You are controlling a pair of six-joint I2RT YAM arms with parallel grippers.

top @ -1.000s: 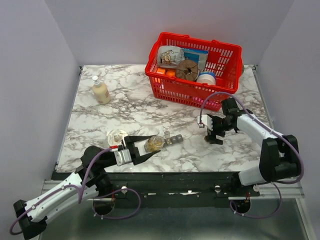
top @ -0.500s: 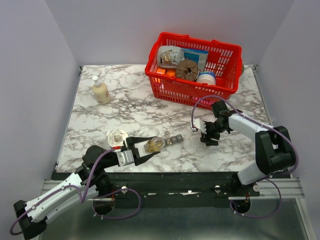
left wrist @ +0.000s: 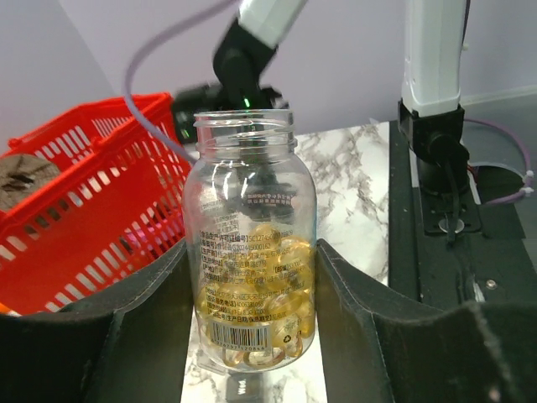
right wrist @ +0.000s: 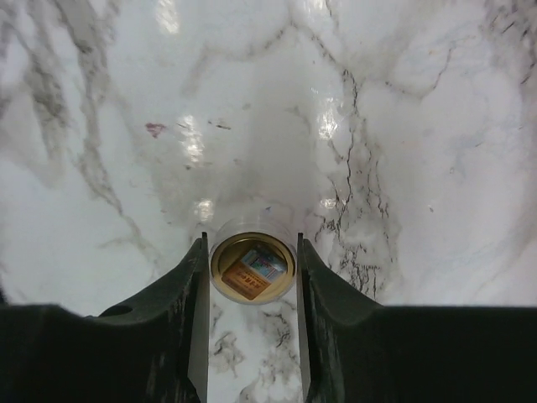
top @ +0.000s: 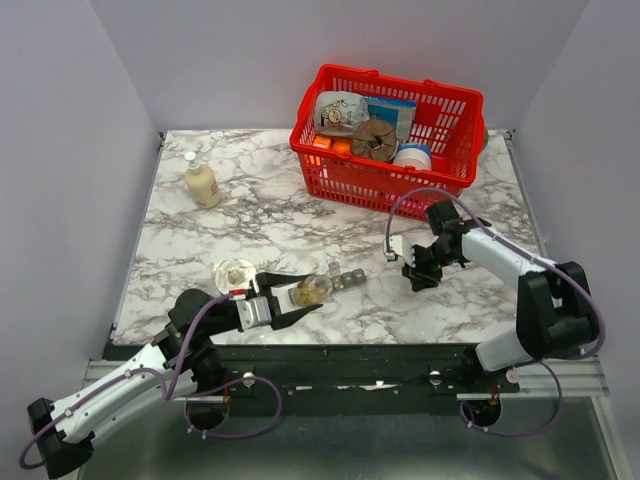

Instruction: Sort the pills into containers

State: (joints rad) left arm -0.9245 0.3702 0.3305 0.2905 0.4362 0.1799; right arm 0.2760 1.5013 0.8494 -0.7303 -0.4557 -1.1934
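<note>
Left hand (top: 316,290) grips uncapped bottle (left wrist: 249,210) of pills (left wrist: 256,285) beside the organiser (top: 348,279) (a jolt could spill them); right hand (right wrist: 252,248) pinches a cap (right wrist: 252,270)

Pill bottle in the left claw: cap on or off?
Off. The bottle shows a bare threaded neck with an open mouth.

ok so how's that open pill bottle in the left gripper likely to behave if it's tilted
The bottle has no cap, so tilting would probably spill the pills. Its smooth clear wall may slip in the left gripper. About half full, so likely light.
</note>
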